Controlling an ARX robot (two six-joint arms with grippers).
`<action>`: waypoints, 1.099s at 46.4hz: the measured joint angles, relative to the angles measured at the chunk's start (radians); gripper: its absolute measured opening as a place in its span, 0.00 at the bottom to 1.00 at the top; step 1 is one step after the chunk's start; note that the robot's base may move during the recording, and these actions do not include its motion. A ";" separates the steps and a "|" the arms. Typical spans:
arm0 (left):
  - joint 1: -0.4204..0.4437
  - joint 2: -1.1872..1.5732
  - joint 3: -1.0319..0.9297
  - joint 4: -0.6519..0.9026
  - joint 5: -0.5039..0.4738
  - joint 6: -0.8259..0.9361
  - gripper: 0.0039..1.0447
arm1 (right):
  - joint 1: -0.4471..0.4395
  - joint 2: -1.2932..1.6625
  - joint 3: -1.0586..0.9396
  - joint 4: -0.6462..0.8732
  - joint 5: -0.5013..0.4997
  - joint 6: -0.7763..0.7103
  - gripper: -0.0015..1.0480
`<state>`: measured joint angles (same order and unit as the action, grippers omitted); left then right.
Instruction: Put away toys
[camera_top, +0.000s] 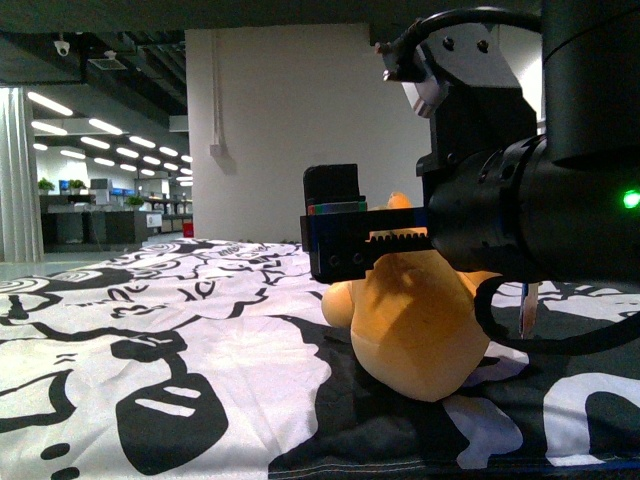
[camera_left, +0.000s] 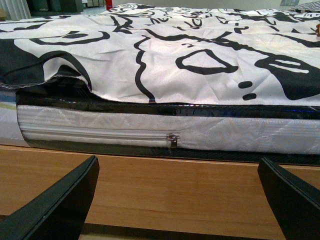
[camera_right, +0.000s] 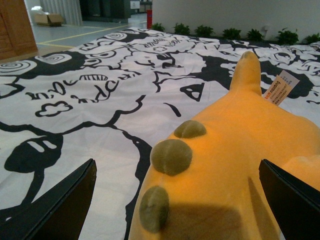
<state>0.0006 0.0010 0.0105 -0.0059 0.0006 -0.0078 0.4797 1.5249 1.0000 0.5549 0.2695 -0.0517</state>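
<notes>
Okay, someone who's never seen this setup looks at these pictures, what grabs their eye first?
First, the bright orange-yellow plush toy, lying right of centre on the bold black-and-white patterned bedspread. Next, the bulky black right arm just above it, with the right gripper open and a finger on each side of the toy's brown-spotted back. The left gripper, also open, faces the side of the mattress and its zipper.
</notes>
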 joint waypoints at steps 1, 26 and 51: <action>0.000 0.000 0.000 0.000 0.000 0.000 0.94 | 0.000 0.007 0.002 0.008 0.008 -0.009 0.94; 0.000 0.000 0.000 0.000 0.000 0.000 0.94 | -0.058 0.095 -0.101 0.166 0.035 -0.077 0.94; 0.000 0.000 0.000 0.000 0.000 0.000 0.94 | -0.117 -0.091 -0.139 0.081 -0.069 0.025 0.36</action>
<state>0.0006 0.0010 0.0105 -0.0059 0.0006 -0.0078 0.3630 1.4342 0.8608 0.6361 0.2001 -0.0269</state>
